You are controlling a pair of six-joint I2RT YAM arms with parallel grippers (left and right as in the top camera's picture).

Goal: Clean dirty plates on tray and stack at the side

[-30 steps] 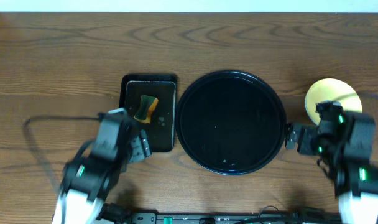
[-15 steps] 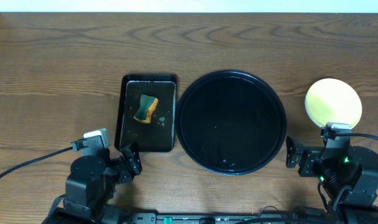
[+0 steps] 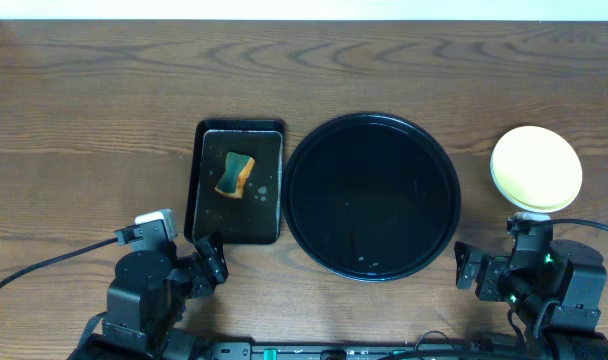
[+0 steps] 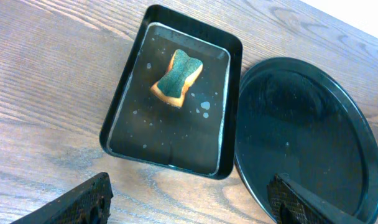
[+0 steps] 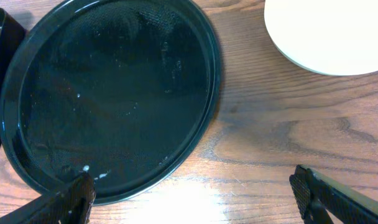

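Note:
The large round black tray [image 3: 372, 196] sits mid-table with no plates on it; it also shows in the left wrist view [image 4: 307, 137] and the right wrist view [image 5: 108, 93]. A pale yellow plate [image 3: 536, 168] lies on the table to the right of the tray, seen too in the right wrist view [image 5: 332, 34]; any plates under it are hidden. My left gripper [image 3: 209, 258] is open and empty near the front edge, its jaws [image 4: 189, 199] over bare wood. My right gripper [image 3: 471, 270] is open and empty, its jaws [image 5: 192, 193] by the tray's front right rim.
A small rectangular black tray [image 3: 238, 182] left of the round tray holds water and a yellow-green sponge [image 3: 235, 174], also seen in the left wrist view [image 4: 178, 77]. Cables run along the front edge at both sides.
The left arm pulled back from the rectangular tray to the front edge and now rests. The right arm drew back from the yellow plate, uncovering it.

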